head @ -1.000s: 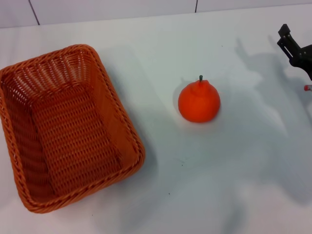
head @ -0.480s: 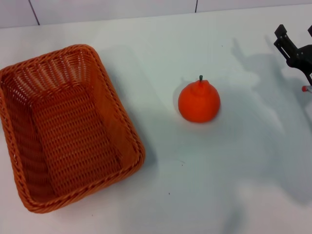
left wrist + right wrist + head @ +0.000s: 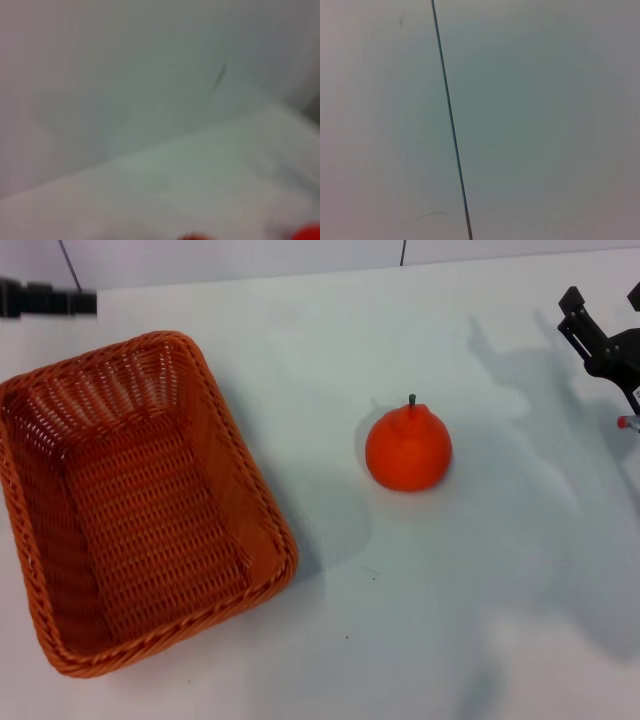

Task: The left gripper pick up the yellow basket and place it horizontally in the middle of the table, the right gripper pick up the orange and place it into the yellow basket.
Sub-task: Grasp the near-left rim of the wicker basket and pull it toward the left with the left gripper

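Note:
The basket [image 3: 140, 500], an orange-brown woven wicker basket, lies on the white table at the left with its long side running front to back. The orange [image 3: 408, 448] stands upright near the middle, stem up, well apart from the basket. A slim black part of my left gripper [image 3: 48, 300] shows at the far left, above the table behind the basket's far rim. My right gripper [image 3: 603, 305] is at the far right edge, open and empty, far right of the orange. The wrist views show neither gripper.
The white table [image 3: 450, 620] extends in front of and to the right of the orange. A wall with dark seams [image 3: 403, 252] runs along the back. The right wrist view shows a plain surface with one dark seam [image 3: 450, 115]. The left wrist view is blurred.
My left gripper has come into view at the far left behind the basket. My right gripper has shifted slightly up and left. Basket and orange have not moved.

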